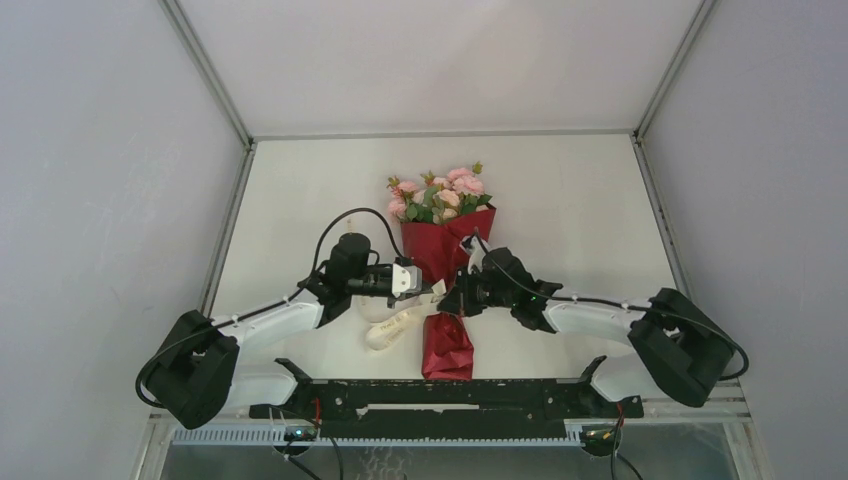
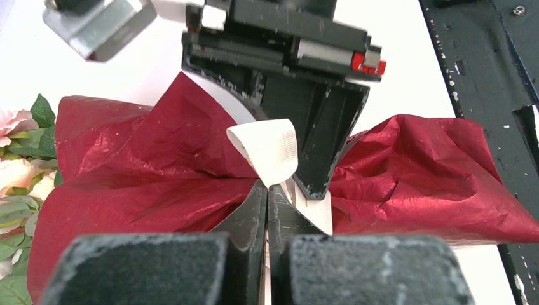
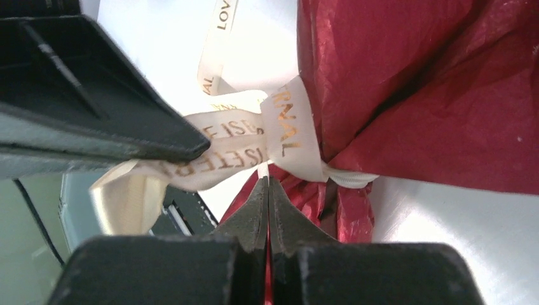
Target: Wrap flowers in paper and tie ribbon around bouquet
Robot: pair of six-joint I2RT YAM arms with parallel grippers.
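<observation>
The bouquet lies in the middle of the table, with pink flowers (image 1: 440, 195) at the far end and dark red paper (image 1: 440, 255) pinched to a waist. The cream ribbon (image 3: 286, 127) with gold lettering circles that waist, and a loose tail (image 1: 390, 328) trails to the left. My left gripper (image 2: 268, 187) is shut on a ribbon loop (image 2: 267, 146) at the waist. My right gripper (image 3: 267, 181) meets it from the right, its jaws shut with a thin ribbon strand at their tips. The paper (image 2: 146, 171) flares to both sides, and blooms (image 2: 16, 159) show at the left edge.
A black frame rail (image 1: 440, 395) runs along the near table edge just below the bouquet's foot, also seen as the rail (image 2: 489, 76) in the left wrist view. Grey enclosure walls (image 1: 100, 200) bound the white table on three sides.
</observation>
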